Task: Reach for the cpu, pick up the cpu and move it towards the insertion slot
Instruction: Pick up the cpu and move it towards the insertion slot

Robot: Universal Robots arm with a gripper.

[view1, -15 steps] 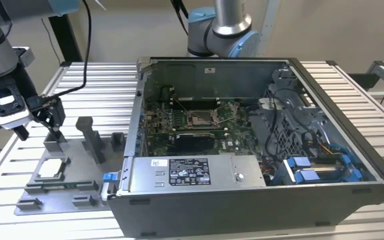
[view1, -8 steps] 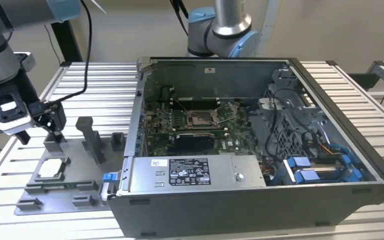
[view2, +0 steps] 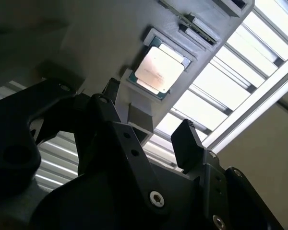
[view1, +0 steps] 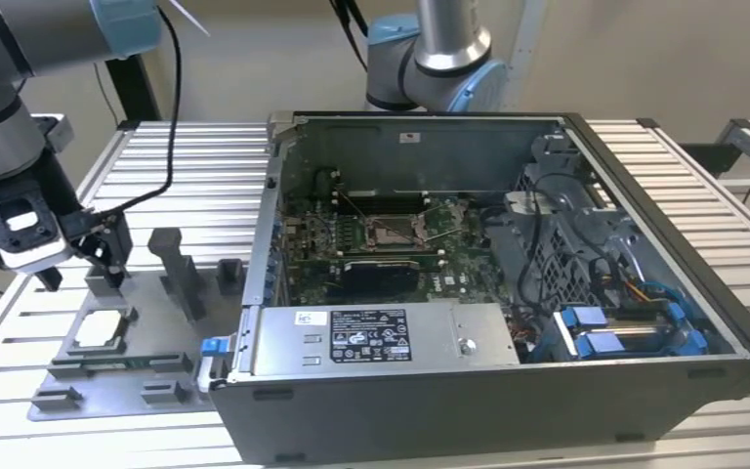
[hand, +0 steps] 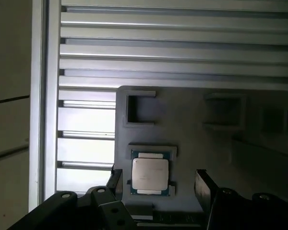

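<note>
The cpu (hand: 150,175) lies flat in a recess of the grey plate (hand: 206,143) on the slatted counter (hand: 182,48), flanked by spread dark fingers (hand: 202,188).

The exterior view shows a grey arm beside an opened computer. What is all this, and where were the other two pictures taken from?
That is a robot arm; its gripper, a two-fingered clamp, is its hand. The exterior view comes from a camera standing off the arm. Both wrist views come from cameras riding on the arm, looking past the dark fingers. On the slatted metal table stand an opened computer case and a grey holder plate. The small silvery chip lies in a recess of that plate. The gripper hangs above it, open, holding nothing. The chip's square socket sits on the green board inside the case.
</note>
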